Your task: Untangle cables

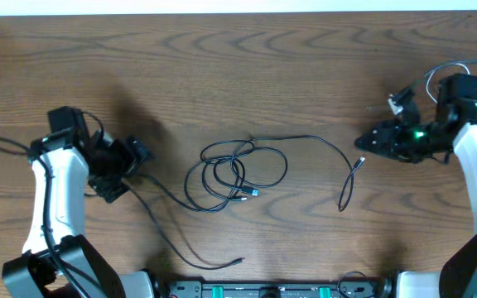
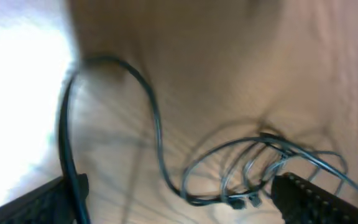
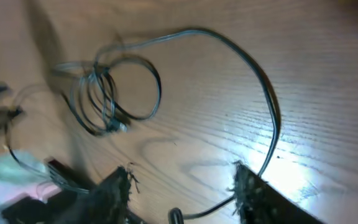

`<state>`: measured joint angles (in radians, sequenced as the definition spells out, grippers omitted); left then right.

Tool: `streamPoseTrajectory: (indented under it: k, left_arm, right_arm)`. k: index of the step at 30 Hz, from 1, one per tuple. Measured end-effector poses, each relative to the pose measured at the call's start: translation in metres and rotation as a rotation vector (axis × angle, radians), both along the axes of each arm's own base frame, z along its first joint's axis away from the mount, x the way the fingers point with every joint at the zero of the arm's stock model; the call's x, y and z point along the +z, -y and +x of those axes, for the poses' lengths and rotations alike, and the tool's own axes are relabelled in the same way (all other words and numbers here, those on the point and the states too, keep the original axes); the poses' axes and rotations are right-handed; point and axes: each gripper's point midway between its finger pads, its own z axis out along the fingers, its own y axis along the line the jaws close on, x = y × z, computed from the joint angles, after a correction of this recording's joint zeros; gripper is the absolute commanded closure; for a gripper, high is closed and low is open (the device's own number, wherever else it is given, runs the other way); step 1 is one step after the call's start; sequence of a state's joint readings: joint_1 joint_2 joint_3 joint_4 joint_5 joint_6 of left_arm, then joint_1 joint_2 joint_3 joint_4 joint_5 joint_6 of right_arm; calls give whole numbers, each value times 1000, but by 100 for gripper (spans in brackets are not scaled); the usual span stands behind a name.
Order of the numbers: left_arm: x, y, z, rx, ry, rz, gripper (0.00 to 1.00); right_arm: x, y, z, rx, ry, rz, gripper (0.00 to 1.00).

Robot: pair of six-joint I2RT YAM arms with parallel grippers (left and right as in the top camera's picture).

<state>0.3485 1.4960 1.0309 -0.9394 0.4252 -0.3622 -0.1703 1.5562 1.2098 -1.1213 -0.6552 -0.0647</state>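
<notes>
Locate the black cables (image 1: 240,170) at the centre of the tabletop (image 1: 305,66). Several loops lie stacked there in a loose coil, with strands crossing one another.

One strand leaves the coil toward 3 o'clock, bends downward and doubles back. It ends in a plug (image 1: 359,163) just beside the right tool (image 1: 369,142). A second strand leaves the coil toward 9 o'clock and reaches the left tool (image 1: 129,170). From there a strand trails toward 6 o'clock, and its free end (image 1: 239,261) lies near the front edge of the tabletop.

Check the left tool in the left wrist view. It is released, with its fingers (image 2: 316,199) spread wide. One strand passes beside one finger, unclamped.

Check the right tool in the right wrist view. It is also released, with its fingers (image 3: 114,193) standing apart. A strand end lies on the tabletop in the gap between them, and nothing is grasped.
</notes>
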Motion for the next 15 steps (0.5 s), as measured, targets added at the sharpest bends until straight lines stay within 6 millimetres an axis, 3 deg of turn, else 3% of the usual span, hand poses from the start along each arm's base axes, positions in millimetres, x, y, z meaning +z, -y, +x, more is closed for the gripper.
streamPoseTrajectory:
  k: [10, 15]
  left_arm:
    - [3, 55, 4, -262, 26, 29, 2]
    - [-4, 51, -5, -294, -38, 160, 2]
  right_arm:
    - [-8, -37, 2, 136, 43, -101, 41]
    - [-9, -46, 3, 151, 50, -123, 41]
